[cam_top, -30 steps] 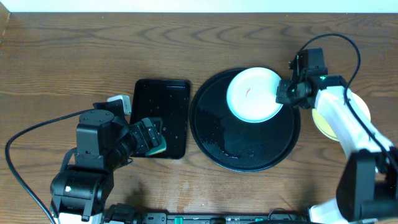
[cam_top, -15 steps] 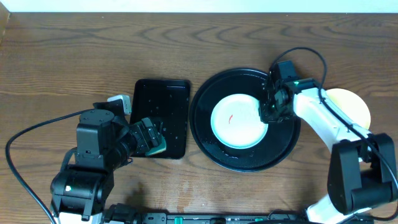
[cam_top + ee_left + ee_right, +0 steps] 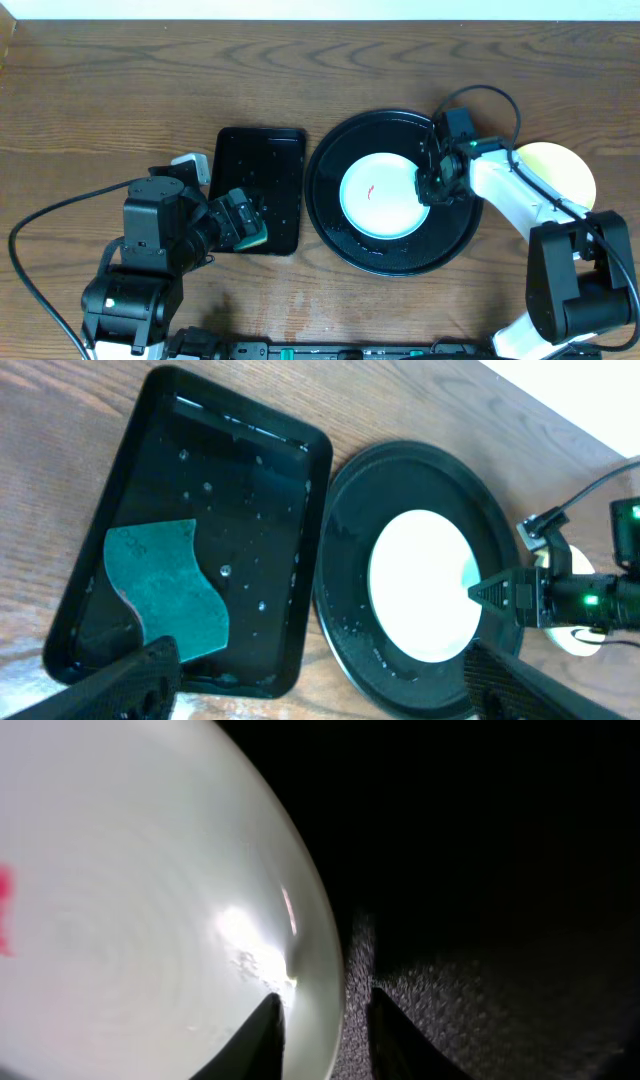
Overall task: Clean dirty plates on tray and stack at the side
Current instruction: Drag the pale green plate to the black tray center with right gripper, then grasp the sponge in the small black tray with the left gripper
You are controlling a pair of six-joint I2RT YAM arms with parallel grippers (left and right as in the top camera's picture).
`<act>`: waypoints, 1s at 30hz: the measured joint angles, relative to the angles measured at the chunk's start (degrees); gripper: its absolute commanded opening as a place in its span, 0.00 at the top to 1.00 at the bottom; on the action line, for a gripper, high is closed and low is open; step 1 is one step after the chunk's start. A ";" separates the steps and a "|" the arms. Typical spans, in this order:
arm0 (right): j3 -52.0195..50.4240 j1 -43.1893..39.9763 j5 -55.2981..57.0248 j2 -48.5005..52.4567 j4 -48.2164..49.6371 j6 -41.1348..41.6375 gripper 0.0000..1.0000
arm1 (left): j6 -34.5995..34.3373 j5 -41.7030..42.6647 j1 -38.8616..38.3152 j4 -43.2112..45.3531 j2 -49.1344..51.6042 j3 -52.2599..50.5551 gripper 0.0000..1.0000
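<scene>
I log the right tool (image 3: 427,186) having shifted the red-streaked plate (image 3: 375,196) to the middle of the tray (image 3: 400,256), its fingers astride the rim, clamped or not I cannot tell; ready for scrubbing.

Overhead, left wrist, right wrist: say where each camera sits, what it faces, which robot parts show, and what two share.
Overhead: above the table, looking straight down; both arms show.
Left wrist: on the left arm, facing the sponge and round tray; left fingers at the bottom corners.
Right wrist: close on the plate rim; right fingers straddle it.
Shared: all three show the plate.
</scene>
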 measured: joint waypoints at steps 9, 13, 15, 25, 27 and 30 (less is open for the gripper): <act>-2.54 -0.37 -1.53 -0.39 5.60 2.62 0.99 | -0.50 -1.07 0.00 -2.95 0.63 0.00 0.26; -2.60 -0.39 -1.51 -0.39 6.16 2.62 0.99 | -0.81 -5.42 0.00 -7.72 4.35 0.11 0.35; -2.60 -0.39 -1.51 -0.39 6.19 2.62 0.99 | -1.81 -7.98 0.00 -7.74 8.00 0.11 0.36; -2.64 -0.39 -1.51 -0.39 6.21 2.62 0.99 | -6.16 -14.12 0.00 1.11 30.99 -0.04 0.42; -2.64 -0.39 -1.49 -0.39 6.19 2.62 0.99 | -6.99 -14.19 0.00 1.51 34.84 -0.04 0.48; -2.64 -0.39 -1.51 -0.39 6.19 2.62 0.99 | -8.79 -14.38 0.00 2.69 40.65 -0.07 0.53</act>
